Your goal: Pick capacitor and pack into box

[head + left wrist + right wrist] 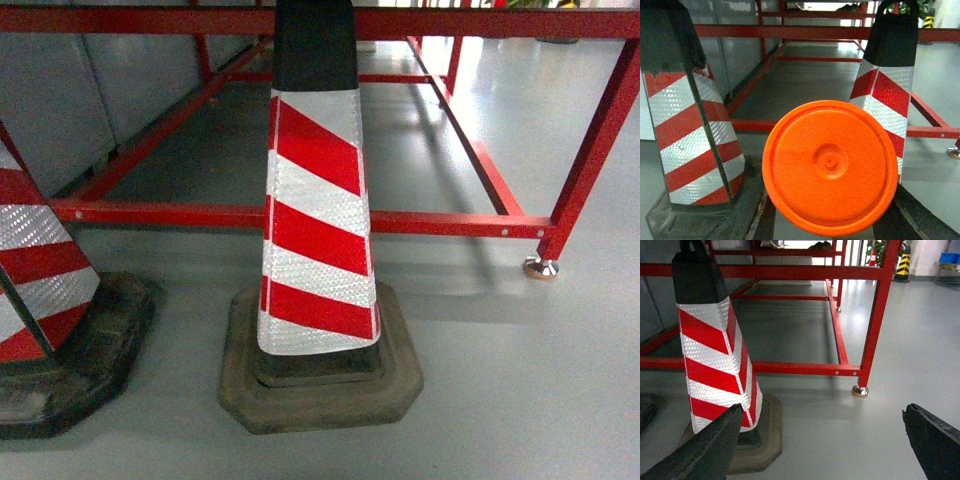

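In the right wrist view the right tool [822, 440] stands open, its two dark fingers [700, 450] jutting up from the lower left and lower right corners of the frame with bare grey floor [840, 430] between them and nothing held. In the left wrist view an orange disc [830, 167] with a raised rim and a small central boss fills the lower middle of the frame; dark bars of the left tool [832, 225] slant up along the bottom edge just beside it, and that tool is part-open, gripping the disc. Beyond, two traffic cones stand on the floor: the middle cone [318, 230], banded red and white with a black top and a dark rubber base, sits in the centre of the head view, and the left cone [40, 290] is cut by the left edge of that frame, the two bases near but apart. Behind both runs a red steel frame [460, 222] with low rails and a metal foot [541, 267] at the right of the head view. The orange disc is the capacitor; the box shows in no view.
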`<state>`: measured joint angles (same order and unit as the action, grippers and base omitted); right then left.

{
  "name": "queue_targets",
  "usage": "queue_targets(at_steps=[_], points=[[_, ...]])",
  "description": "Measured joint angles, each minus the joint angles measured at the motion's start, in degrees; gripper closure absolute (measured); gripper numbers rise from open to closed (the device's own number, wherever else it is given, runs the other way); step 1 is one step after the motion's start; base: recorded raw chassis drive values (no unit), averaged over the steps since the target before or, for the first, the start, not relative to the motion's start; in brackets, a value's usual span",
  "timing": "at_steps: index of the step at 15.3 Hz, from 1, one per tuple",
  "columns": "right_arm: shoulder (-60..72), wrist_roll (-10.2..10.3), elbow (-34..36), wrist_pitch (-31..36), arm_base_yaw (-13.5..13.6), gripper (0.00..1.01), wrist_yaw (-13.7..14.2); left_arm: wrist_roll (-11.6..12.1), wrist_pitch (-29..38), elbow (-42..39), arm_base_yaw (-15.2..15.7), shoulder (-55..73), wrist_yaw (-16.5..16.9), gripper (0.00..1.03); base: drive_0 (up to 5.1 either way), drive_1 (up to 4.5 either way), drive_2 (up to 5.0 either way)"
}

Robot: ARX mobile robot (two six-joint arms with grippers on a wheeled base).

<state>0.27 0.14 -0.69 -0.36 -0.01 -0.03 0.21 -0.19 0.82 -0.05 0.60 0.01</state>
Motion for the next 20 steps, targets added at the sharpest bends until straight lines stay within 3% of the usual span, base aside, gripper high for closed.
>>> queue_targets(at_steps=[4, 20], points=[[0.0, 0.0, 0.0, 0.0, 0.0, 0.03, 0.0, 0.0, -0.2, 0.0, 0.0, 0.0, 0.0, 0.61, 0.1, 4.16, -4.0], [0.0, 0.0, 0.0, 0.0, 0.0, 0.03, 0.0, 0.0, -0.2, 0.0, 0.0, 0.0, -0.1, 0.61, 0.0, 0.00, 0.0]])
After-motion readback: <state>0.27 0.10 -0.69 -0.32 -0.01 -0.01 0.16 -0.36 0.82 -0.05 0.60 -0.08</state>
